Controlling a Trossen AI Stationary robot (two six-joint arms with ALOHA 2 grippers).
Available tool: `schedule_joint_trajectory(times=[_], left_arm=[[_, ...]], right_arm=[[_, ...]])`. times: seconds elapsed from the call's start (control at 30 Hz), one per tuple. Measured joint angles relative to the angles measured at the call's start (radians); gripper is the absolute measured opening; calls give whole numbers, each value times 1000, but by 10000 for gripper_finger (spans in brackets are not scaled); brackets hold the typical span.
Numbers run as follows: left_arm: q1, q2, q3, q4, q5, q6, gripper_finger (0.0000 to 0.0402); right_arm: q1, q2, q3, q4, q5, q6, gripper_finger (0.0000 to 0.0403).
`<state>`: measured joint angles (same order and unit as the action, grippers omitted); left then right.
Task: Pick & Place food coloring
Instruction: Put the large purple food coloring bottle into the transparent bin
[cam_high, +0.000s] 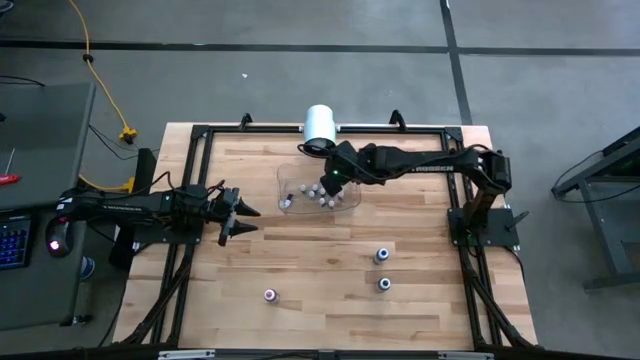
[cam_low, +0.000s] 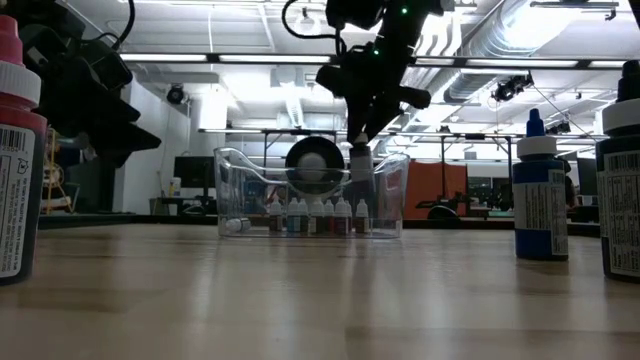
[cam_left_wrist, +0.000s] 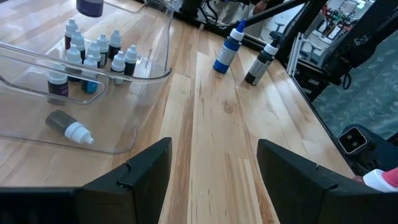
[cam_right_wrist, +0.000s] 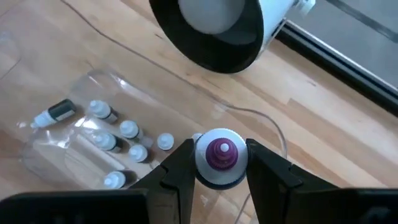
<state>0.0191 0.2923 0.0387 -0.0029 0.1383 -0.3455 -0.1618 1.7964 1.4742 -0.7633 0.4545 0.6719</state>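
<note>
My right gripper (cam_right_wrist: 217, 165) is shut on one food coloring bottle (cam_right_wrist: 217, 155) with a white cap and purple tip, over the clear tray (cam_high: 345, 203). In the low view this bottle (cam_low: 360, 165) hangs between the tray walls, above several small bottles (cam_low: 315, 216) standing on the tray floor; one more (cam_left_wrist: 69, 126) lies on its side there. Three larger bottles stand on the table: one blue-topped (cam_high: 381, 256) (cam_high: 385, 285), one black-topped and a pink one (cam_high: 269, 295). My left gripper (cam_left_wrist: 211, 180) is open, hovering left of the tray (cam_high: 248, 218). My right gripper pinches the bottle between its two fingers at the white cap end (cam_right_wrist: 205, 173), coming from above and pointing down. The bottle hangs upright below the fingers, lifted clear, its purple body (cam_left_wrist: 90, 6) above the standing bottles.
A large white cylinder (cam_high: 319, 125) lies on its side just beyond the tray's far side. A black frame (cam_high: 200, 135) borders the wooden table. Bare wood lies between the tray and the three standing bottles.
</note>
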Motion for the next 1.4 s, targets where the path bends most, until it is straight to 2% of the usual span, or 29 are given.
schedule_joint_trajectory(times=[0.8,1.4], left_arm=[[0,0,0,0,0,0,234],[0,0,0,0,0,0,234]], right_arm=[[-31,65,0,20,-11,92,111],[-29,70,0,-11,12,229,111]])
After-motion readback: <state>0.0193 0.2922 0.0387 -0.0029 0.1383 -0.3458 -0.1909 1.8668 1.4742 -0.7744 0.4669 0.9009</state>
